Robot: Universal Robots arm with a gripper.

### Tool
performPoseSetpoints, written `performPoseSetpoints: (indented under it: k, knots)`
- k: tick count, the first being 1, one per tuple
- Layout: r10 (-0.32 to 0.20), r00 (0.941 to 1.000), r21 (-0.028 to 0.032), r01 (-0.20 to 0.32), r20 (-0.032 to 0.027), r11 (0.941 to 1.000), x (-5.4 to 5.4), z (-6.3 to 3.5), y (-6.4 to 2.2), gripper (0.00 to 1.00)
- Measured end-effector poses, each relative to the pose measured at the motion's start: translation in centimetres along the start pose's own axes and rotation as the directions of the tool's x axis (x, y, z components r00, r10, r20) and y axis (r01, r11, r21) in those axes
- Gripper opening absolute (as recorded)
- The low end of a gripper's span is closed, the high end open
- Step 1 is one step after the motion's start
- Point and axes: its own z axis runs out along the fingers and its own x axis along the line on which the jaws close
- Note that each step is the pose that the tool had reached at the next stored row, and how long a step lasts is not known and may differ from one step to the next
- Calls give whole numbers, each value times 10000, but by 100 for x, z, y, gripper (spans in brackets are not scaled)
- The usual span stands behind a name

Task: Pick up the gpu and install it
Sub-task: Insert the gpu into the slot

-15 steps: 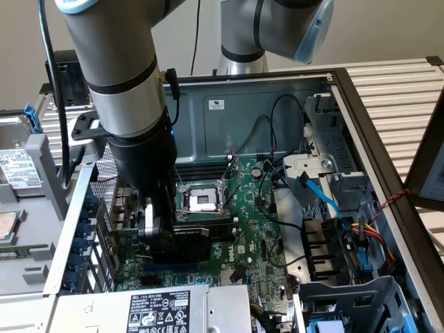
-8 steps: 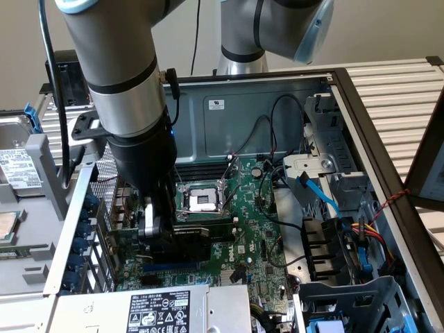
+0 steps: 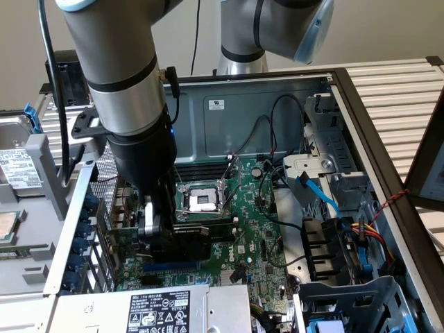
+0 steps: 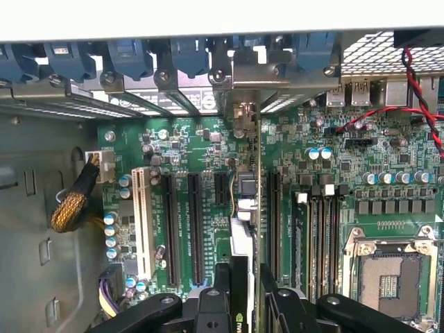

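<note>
The gpu (image 3: 184,243), a black-shrouded card, hangs low over the green motherboard (image 3: 257,229) inside the open computer case, just in front of the CPU socket (image 3: 201,201). My gripper (image 3: 154,225) is shut on it from above. In the wrist view the gpu (image 4: 244,243) shows edge-on between my two black fingers (image 4: 208,312). Its metal bracket end (image 4: 244,118) reaches toward the rear slot openings. It stands among the black expansion slots (image 4: 195,229). Whether its edge touches a slot I cannot tell.
A grey power supply box (image 3: 159,309) with a label lies just in front of the card. Blue slot latches (image 3: 76,243) line the rear wall. Cables and a blue SATA lead (image 3: 319,194) crowd the drive bays on the exterior view's right. A braided cable (image 4: 73,205) runs beside the white slot (image 4: 143,222).
</note>
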Motion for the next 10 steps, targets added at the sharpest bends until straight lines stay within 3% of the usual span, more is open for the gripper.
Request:
performPoseSetpoints:
  k: [10]
  knots:
    - [-9, 10000, 1, 9, 2, 10000, -15, 13, 3, 27]
